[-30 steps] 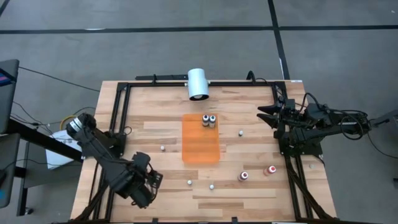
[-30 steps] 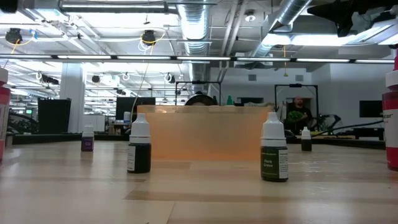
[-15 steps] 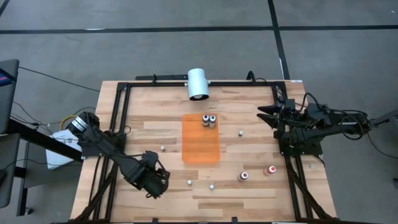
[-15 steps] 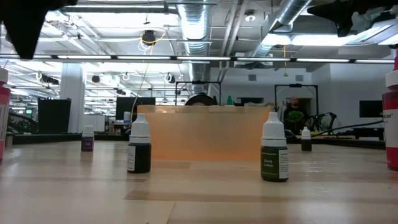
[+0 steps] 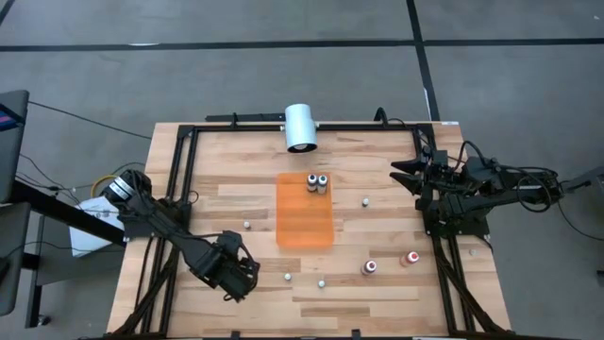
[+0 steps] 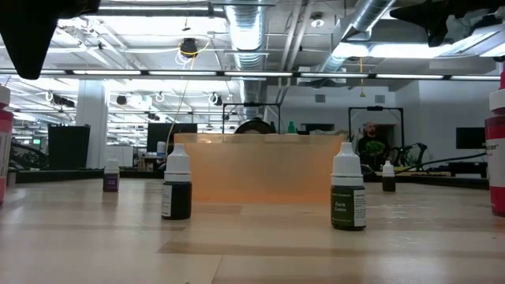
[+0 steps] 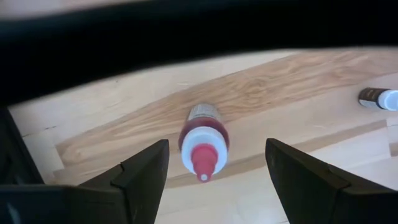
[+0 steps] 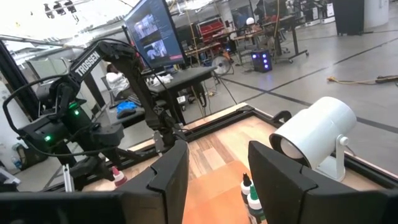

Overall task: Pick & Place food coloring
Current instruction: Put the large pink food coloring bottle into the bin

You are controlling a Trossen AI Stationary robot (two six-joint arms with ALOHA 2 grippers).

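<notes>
Food coloring bottle [image 7: 203,140], straddled by the spread left pincer [image 7: 214,174], could be toppled if clipped during descent.

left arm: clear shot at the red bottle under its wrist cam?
Probably yes. The left gripper hovers open right over the red bottle, one finger on either side, and nothing stands beside it; the nearest other bottle is well off.

A red food coloring bottle [image 7: 203,137] stands between the open left gripper [image 7: 214,171] fingers.
</notes>
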